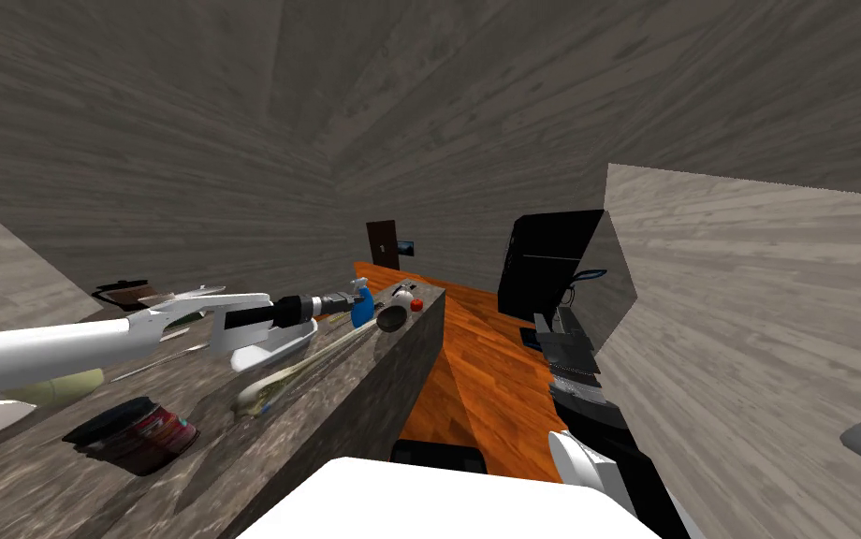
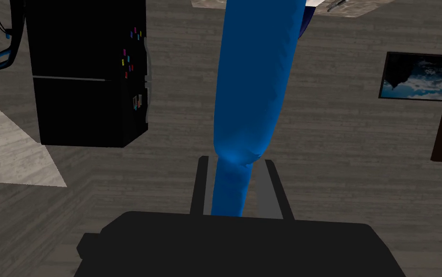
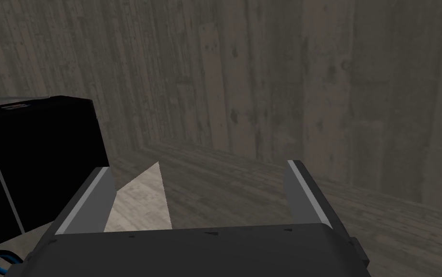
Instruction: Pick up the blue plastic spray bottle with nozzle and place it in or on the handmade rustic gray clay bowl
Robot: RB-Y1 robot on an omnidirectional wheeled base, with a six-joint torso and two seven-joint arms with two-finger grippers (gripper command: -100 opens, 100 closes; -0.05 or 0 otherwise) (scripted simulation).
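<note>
Clamping the blue spray bottle (image 2: 253, 86) by its narrow end, the left hand (image 2: 236, 161) presses its two fingers (image 2: 270, 185) against the bottle's sides, and the blue body runs straight out from between them. In the head view the bottle (image 1: 361, 307) shows at the tip of the outstretched left arm (image 1: 92, 342), at the far end of the stone-patterned table (image 1: 344, 402). Just beside it, toward the table's corner, is a round dark grey vessel that looks to be the dark grey bowl (image 1: 391, 316), with a small red-capped white thing (image 1: 410, 302) close by it. Nearer along the table are a white dish (image 1: 274, 348) below the arm and a dark jar (image 1: 134, 435) with a red label. The right hand (image 3: 198, 168) hangs off the table's right side above the orange floor (image 1: 480, 365), its fingers well apart and holding nothing. A black fridge (image 2: 85, 72) stands against the wall beyond.
</note>
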